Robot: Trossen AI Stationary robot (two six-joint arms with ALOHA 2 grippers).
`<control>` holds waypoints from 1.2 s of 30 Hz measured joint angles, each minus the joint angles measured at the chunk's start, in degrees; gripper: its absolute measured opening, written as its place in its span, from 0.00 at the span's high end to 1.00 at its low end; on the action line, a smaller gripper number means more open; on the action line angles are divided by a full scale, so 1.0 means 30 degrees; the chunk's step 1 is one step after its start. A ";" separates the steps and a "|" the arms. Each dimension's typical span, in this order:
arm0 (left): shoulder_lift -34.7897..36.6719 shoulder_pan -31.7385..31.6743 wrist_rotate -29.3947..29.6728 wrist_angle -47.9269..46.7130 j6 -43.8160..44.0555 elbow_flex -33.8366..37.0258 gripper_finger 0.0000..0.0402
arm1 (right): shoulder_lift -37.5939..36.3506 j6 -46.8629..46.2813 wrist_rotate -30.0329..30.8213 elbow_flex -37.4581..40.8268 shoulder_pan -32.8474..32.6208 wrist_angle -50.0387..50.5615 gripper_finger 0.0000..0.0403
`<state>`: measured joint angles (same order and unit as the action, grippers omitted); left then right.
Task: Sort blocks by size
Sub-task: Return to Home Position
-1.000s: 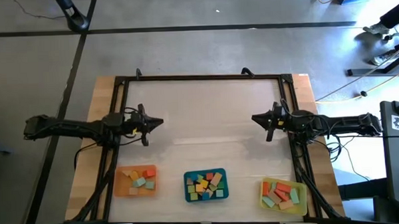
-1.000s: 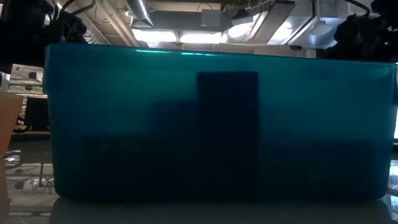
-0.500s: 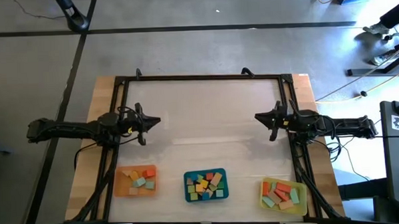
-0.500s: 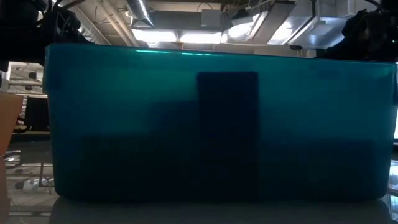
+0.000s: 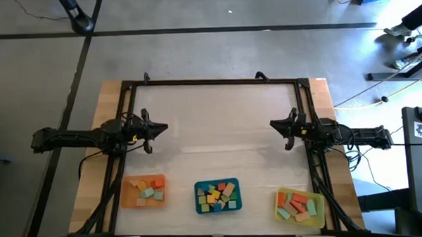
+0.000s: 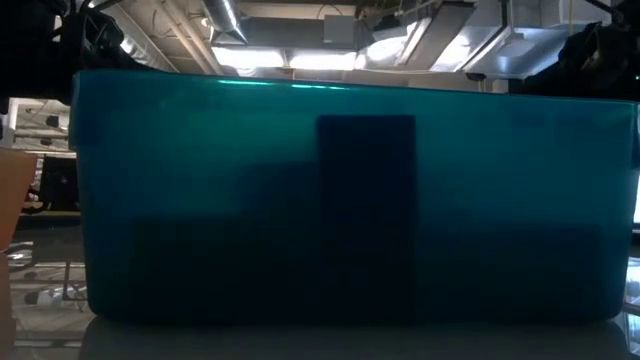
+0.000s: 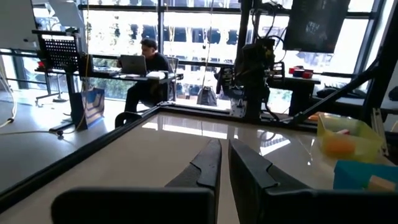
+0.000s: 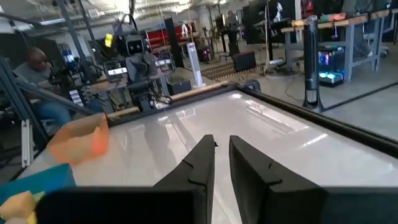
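blocks (image 5: pixel 217 194) fill the trays (image 5: pixel 197 198) — left tool (image 5: pixel 168 127), right tool (image 5: pixel 271 125) closed.

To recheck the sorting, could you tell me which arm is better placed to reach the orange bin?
Likely left: the left gripper is nearer the orange bin; the right gripper is across the table.
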<state>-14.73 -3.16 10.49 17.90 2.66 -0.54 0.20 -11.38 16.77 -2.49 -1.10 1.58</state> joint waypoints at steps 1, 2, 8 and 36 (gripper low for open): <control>0.0075 0.0000 0.0005 -0.0027 -0.0010 0.0000 0.95 | 0.0001 0.0094 -0.0082 0.0101 0.0000 -0.0292 0.88; 0.0160 -0.0002 0.0005 -0.0159 -0.0028 0.0000 0.95 | 0.0001 0.0329 -0.0277 0.0209 0.0000 -0.0580 0.88; 0.1059 -0.0007 -0.0058 -0.1092 -0.0037 0.0000 0.95 | 0.0190 0.1037 -0.0985 0.0636 0.0000 -0.1627 0.88; 0.4783 -0.0131 -0.1299 -0.5413 -0.0537 0.0007 0.95 | 0.0258 0.1957 -0.2127 0.0687 0.0000 -0.1369 0.88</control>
<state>-0.38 -3.55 6.59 1.66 1.04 -0.51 0.98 -5.51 10.39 -0.43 -1.10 -2.52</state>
